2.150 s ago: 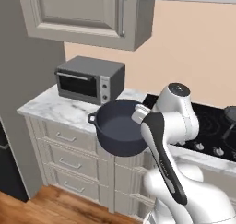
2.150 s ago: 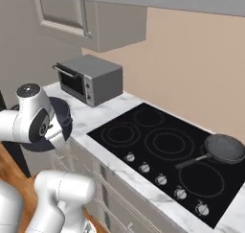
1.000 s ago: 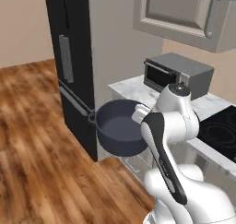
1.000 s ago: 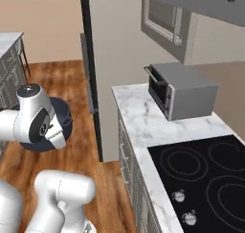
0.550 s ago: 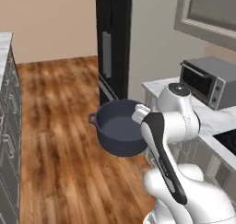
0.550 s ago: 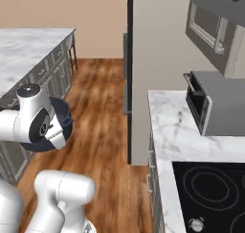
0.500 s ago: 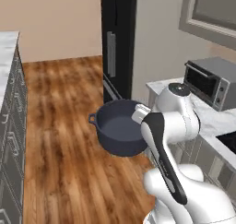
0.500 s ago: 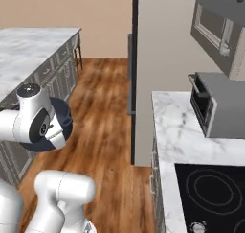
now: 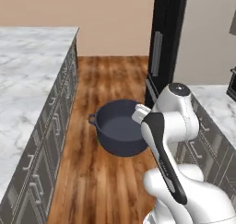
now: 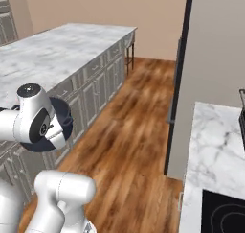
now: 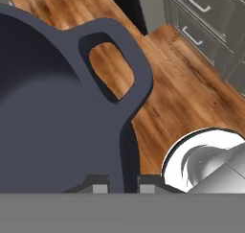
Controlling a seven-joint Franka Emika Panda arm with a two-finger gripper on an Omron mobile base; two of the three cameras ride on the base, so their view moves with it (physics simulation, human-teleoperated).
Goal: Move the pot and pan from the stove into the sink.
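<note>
The pot (image 9: 119,132) is a deep, dark blue-grey one. It hangs in the air over the wooden floor, just left of my arm. In the hand view my gripper (image 11: 123,181) is shut on the rim of the pot (image 11: 48,107), right beside one loop handle (image 11: 136,64). From the right base view the pot (image 10: 60,126) peeks out behind my white wrist. A corner of the black stove (image 10: 224,215) shows at the bottom right there. The pan and the sink are out of view.
A long marble-topped island (image 9: 27,57) with grey drawers runs along the left, also visible as the island (image 10: 62,50). A tall black fridge (image 9: 166,38) stands ahead on the right, next to a marble counter (image 10: 215,141). Wooden floor (image 9: 106,85) lies between them.
The whole picture has swung: the base has turned away from the stove and microwave toward the island. The pot stays held in the same place beside my arm.
</note>
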